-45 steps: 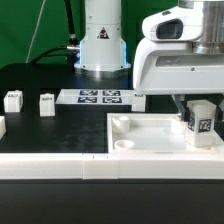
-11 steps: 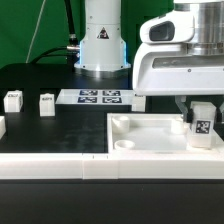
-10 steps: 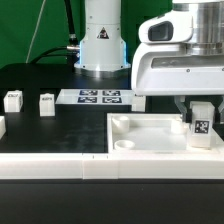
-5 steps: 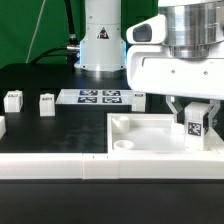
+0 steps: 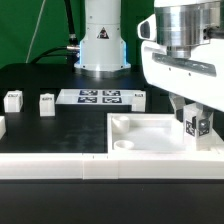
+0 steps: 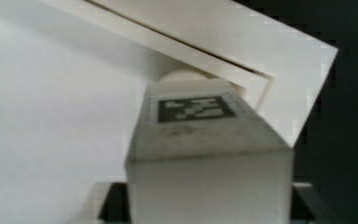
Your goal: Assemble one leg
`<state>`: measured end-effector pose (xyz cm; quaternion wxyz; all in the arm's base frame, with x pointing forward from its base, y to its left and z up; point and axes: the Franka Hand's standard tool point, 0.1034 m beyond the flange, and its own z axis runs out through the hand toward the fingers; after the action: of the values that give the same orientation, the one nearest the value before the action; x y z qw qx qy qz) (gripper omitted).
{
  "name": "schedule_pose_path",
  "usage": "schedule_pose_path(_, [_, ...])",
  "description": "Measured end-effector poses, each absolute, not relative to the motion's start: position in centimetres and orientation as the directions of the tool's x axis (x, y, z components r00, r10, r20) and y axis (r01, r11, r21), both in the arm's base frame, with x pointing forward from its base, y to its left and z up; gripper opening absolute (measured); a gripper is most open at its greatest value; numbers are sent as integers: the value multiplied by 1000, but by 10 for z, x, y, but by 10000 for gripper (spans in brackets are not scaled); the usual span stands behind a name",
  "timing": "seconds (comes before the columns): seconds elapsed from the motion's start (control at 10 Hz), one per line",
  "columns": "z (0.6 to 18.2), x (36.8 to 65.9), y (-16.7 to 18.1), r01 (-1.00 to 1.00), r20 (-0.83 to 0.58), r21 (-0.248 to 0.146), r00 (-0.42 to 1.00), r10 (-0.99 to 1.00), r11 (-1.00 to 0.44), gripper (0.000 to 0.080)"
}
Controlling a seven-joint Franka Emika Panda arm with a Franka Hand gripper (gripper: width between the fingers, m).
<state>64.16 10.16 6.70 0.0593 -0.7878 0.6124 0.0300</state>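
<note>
My gripper (image 5: 196, 112) is shut on a leg (image 5: 197, 125), a small white post with a black-and-white tag on its face. It holds the leg upright in the near right corner of the white square tabletop (image 5: 150, 143), at the exterior view's right. In the wrist view the leg (image 6: 206, 140) fills the middle between my dark fingers (image 6: 115, 200), its end against the tabletop's corner rim (image 6: 247, 62). Two more legs (image 5: 13, 99) (image 5: 47, 103) stand at the exterior view's left. Whether the leg's end sits in a socket is hidden.
The marker board (image 5: 100, 97) lies in front of the arm's base (image 5: 103, 40). Another small white tagged part (image 5: 138, 96) stands just to its right. A white part (image 5: 2, 127) shows at the left edge. A round socket (image 5: 124, 144) shows in the tabletop's near left corner.
My wrist has turned over the last second with the leg in it; the tag on the leg now sits rotated. The leg stays at the tabletop's near right corner.
</note>
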Motion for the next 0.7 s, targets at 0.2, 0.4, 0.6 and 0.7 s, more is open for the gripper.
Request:
schedule_pose_path(0.2, [67, 641, 102, -982, -126, -46, 185, -975, -181, 294])
schedule_pose_path(0.4, [66, 641, 102, -976, -124, -49, 215, -969, -211, 505])
schedule_pose_path(0.6, [66, 641, 105, -962, -122, -56, 271, -955, -266, 625])
schedule_pose_path(0.7, [67, 641, 109, -918, -113, -71, 396, -911, -391, 643])
